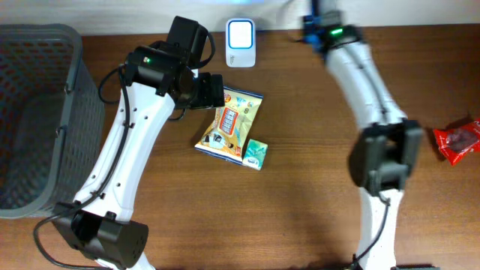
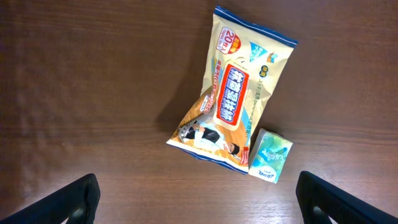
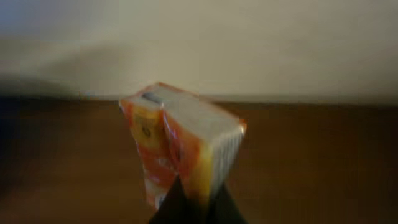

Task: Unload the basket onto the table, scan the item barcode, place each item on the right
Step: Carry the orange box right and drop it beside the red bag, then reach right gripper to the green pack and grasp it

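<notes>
There's the orange-and-white carton [image 3: 180, 149], pinched from below in the right claw [image 3: 189, 204], clamped tight and held up above the table [image 3: 323, 162]. The left claw [image 2: 199, 202] is spread wide, empty, hovering. Ahead of it lie a yellow snack bag [image 2: 239, 99] and, just beside it, a teal tissue pack [image 2: 270, 155].

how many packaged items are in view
4: yellow bag mid-table, teal box at its corner, red packet at the right edge, orange carton in the right hand. The basket could hide more.

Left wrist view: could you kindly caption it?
Open left tool above a yellow snack bag, small teal box beside it.
</notes>
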Robot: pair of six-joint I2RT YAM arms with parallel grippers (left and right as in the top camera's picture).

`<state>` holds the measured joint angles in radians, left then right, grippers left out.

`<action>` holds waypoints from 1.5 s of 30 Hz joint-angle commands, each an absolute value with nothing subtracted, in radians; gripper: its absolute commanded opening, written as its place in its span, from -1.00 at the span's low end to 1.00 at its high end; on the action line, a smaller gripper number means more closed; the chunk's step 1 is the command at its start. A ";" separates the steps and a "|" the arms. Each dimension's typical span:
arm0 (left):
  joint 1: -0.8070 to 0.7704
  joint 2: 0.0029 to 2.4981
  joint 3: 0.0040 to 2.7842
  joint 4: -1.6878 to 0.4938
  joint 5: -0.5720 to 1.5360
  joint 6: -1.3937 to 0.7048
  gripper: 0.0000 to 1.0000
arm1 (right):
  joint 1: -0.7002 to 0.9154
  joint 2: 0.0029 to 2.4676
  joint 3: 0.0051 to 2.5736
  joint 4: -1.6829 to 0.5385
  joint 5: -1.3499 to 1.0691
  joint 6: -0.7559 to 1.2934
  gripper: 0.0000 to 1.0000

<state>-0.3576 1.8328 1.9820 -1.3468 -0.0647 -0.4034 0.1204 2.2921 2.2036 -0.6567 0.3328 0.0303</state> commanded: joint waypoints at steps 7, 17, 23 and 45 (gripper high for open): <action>-0.355 1.840 1.983 -1.348 -0.076 -0.388 0.98 | -0.326 2.232 2.210 -1.176 0.348 0.357 -0.92; -0.355 1.840 1.983 -1.348 -0.076 -0.387 0.98 | -0.562 2.232 2.067 -1.110 0.232 0.357 -0.78; -0.355 1.840 1.983 -1.348 -0.076 -0.388 0.98 | -0.562 2.232 1.983 -1.043 0.194 0.357 0.75; -0.355 1.840 1.983 -1.348 -0.076 -0.387 0.98 | 0.142 2.232 1.759 -1.317 -0.483 0.033 0.97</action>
